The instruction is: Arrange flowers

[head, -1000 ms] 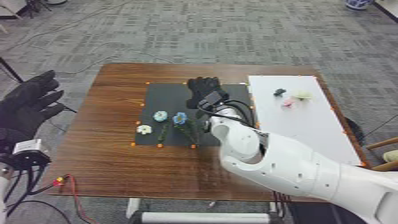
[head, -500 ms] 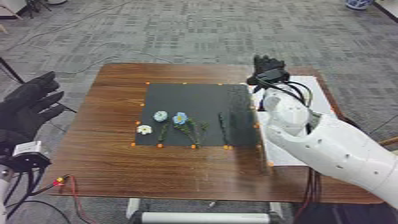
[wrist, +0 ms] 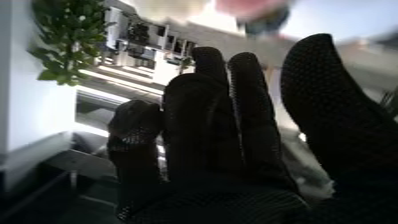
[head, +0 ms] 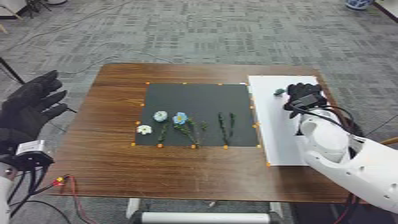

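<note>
Over the right part of the white board [head: 280, 140], my right hand [head: 305, 95] hangs beside a small dark green piece [head: 279, 92]. In the right wrist view, the right hand [wrist: 209, 145] has its fingers extended, with a blurred pink flower [wrist: 249, 6] and a cream flower [wrist: 169, 7] beyond them. On the dark mat [head: 187, 95] lie a white flower [head: 144, 129], a pale blue flower [head: 161, 116] and a blue flower [head: 180, 118] with leafy stems. Two slender green stems [head: 222, 127] lie farther right. My left hand [head: 31, 102] is open off the table's left side.
Small orange markers dot the edges of the mat and board. A red-and-black cable [head: 64, 181] crosses the front left corner of the brown table [head: 115, 172]. The right forearm extends over the board's front right corner.
My right hand went from above the mat to the board's far edge, then nearer and rightward over the board. Two stems on the mat's right side are now uncovered. The left hand stayed still.
</note>
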Motion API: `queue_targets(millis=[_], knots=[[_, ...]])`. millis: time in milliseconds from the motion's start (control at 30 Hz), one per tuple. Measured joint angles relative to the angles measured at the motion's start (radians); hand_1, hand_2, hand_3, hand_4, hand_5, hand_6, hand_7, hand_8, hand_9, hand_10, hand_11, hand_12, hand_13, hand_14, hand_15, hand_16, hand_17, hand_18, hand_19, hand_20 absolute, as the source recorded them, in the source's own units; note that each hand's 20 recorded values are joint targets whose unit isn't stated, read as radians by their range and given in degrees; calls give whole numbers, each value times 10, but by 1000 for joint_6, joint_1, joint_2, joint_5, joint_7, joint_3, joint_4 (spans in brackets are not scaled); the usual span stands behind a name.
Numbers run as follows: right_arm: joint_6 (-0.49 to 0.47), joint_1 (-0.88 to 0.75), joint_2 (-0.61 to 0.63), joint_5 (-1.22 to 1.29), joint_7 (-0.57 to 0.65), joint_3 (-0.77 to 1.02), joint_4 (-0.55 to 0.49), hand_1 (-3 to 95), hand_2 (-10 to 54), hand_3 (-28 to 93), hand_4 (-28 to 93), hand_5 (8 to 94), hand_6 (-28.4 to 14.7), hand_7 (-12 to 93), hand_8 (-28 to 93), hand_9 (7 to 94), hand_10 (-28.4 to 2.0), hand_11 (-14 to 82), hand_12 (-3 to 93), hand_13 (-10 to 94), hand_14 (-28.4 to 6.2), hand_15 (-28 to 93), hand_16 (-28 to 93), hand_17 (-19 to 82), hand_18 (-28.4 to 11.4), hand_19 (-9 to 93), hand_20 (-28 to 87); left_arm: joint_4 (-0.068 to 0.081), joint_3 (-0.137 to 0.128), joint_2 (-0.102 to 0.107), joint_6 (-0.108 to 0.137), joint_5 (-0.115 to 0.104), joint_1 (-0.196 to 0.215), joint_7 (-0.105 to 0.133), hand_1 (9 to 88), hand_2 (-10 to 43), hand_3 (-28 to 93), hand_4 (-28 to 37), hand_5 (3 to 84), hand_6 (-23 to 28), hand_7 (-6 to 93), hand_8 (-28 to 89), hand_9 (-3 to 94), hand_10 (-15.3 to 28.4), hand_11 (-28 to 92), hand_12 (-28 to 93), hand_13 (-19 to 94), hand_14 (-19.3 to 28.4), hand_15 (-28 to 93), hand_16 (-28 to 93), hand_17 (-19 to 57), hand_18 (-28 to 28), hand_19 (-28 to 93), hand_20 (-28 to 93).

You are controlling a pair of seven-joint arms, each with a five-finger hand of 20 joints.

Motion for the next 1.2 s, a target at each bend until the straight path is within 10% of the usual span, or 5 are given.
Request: queue_targets(millis=[233, 500, 933, 1200], knots=[[46, 37, -6, -6, -21, -86, 72, 387, -95, 849, -283, 485, -6, 237, -144, 531, -80, 200, 174, 587, -81, 819, 292, 327, -200, 899, 561, 1, 5, 4, 0, 0, -5, -1, 232, -20, 675, -283, 196, 12, 203, -99, 151, 85, 179, 189, 48, 116, 406, -50, -132, 181, 367, 113], [124, 70, -17, -8, -43, -122, 97, 470, -95, 766, -283, 645, 34, 417, -54, 771, -52, 163, 449, 651, -61, 796, 319, 355, -195, 905, 562, 0, 5, 6, 0, 0, -4, 0, 232, -19, 675, -283, 197, 13, 203, -98, 151, 85, 180, 189, 49, 116, 406, -50, -132, 181, 367, 114], [118, 55, -28, -8, -96, -95, 98, 518, -95, 813, -283, 770, 30, 408, 0, 863, -30, 206, 523, 709, -47, 776, 366, 397, -202, 919, 563, -1, 0, 4, 0, 1, 2, -1, 232, -18, 673, -283, 197, 13, 204, -99, 152, 86, 183, 188, 49, 117, 406, -50, -132, 181, 367, 113], [368, 54, -24, -28, -88, -108, 85, 522, -95, 817, -283, 779, 22, 395, 9, 866, -34, 203, 530, 715, -44, 774, 381, 403, -201, 924, 562, -5, -7, -5, 1, 1, 13, 0, 232, -19, 676, -283, 197, 13, 204, -99, 152, 85, 181, 187, 48, 117, 406, -51, -132, 181, 367, 114]])
